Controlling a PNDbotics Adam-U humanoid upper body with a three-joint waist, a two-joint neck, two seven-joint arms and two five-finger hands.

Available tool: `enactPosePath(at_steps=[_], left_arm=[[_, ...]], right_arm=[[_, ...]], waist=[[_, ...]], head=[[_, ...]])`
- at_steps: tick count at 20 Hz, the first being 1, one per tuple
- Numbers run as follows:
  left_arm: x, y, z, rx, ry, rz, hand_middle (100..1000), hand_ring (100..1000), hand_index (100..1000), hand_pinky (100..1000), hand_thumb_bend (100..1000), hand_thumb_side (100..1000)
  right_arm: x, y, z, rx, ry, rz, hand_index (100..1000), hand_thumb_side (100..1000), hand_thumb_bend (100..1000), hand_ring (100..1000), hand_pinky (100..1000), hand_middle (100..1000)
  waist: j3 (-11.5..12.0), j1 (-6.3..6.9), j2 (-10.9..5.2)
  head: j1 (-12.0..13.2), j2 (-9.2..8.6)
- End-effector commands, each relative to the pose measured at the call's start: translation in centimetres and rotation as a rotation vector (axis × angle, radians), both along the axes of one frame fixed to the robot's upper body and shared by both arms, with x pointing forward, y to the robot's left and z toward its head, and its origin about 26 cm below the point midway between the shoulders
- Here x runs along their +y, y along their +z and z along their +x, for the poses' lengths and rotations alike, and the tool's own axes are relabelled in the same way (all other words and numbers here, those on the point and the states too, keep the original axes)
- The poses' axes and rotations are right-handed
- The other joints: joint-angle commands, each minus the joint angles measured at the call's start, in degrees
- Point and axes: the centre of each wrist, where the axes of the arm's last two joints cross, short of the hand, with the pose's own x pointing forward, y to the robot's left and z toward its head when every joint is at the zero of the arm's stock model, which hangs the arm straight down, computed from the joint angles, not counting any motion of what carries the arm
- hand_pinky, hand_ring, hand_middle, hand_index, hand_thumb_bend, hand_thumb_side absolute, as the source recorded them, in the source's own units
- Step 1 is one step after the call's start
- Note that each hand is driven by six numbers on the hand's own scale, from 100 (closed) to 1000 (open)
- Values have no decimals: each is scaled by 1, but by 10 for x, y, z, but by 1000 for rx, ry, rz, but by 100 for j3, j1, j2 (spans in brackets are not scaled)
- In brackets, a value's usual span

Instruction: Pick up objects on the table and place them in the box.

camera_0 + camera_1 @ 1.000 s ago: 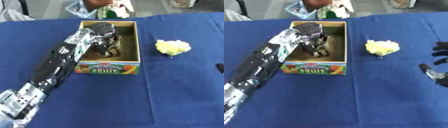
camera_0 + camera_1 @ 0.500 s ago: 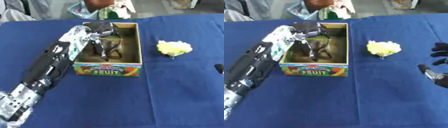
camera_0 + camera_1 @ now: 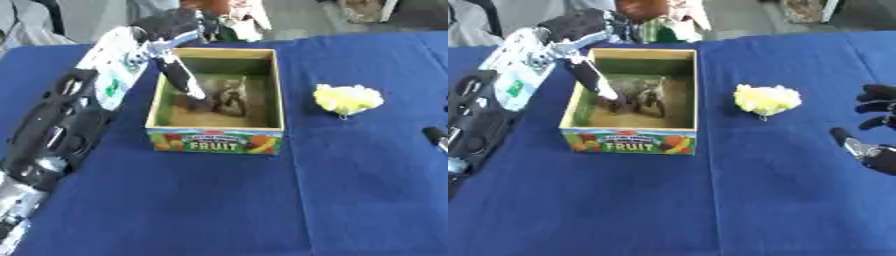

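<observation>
A cardboard box [image 3: 215, 140] with "FRUIT" printed on its front stands in the middle of the blue table. A small grey-brown object [image 3: 642, 90] lies inside it. My left hand [image 3: 164, 26] hovers over the box's far left corner, open, with only the thumb reaching down into the box beside the object. A pale yellow, crumpled-looking object [image 3: 347, 98] lies on the cloth to the right of the box. My right hand [image 3: 878, 152] hovers open at the right edge, fingers up, holding nothing.
A blue cloth [image 3: 219, 200] covers the table. Beyond its far edge, behind the box, stand a few items [image 3: 229, 20], too blurred to make out. My left forearm [image 3: 70, 115] lies across the table's left side.
My left hand has drawn back from over the grey-brown object toward the box's far left corner, and its fingers have straightened. The object stays in the box. The right hand has not moved.
</observation>
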Motion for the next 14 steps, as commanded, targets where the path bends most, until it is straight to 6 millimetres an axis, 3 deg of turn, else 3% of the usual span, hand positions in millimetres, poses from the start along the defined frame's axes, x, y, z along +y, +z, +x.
enactPosePath(at_steps=[1,6,11,14], left_arm=[[23,28,-21,-117,25,-82,664,654,779,698,842,286],[42,19,-49,-165,66,-244,640,620,764,661,824,236],[48,-12,-67,-132,115,-420,618,593,747,622,811,159],[46,-29,-74,-105,147,-540,608,580,743,604,812,158]], right_arm=[[-12,14,0,-34,-26,-32,843,129,461,712,564,711],[-19,26,3,-59,-41,-74,845,129,461,715,566,714],[-27,46,9,-86,-48,-154,847,130,464,719,571,719],[-31,59,14,-94,-42,-218,849,132,465,725,574,727]], waist=[[54,-41,-128],[234,-74,-138],[393,-110,-148],[488,-133,-138]], head=[[-78,32],[-165,24],[-215,19],[-247,13]])
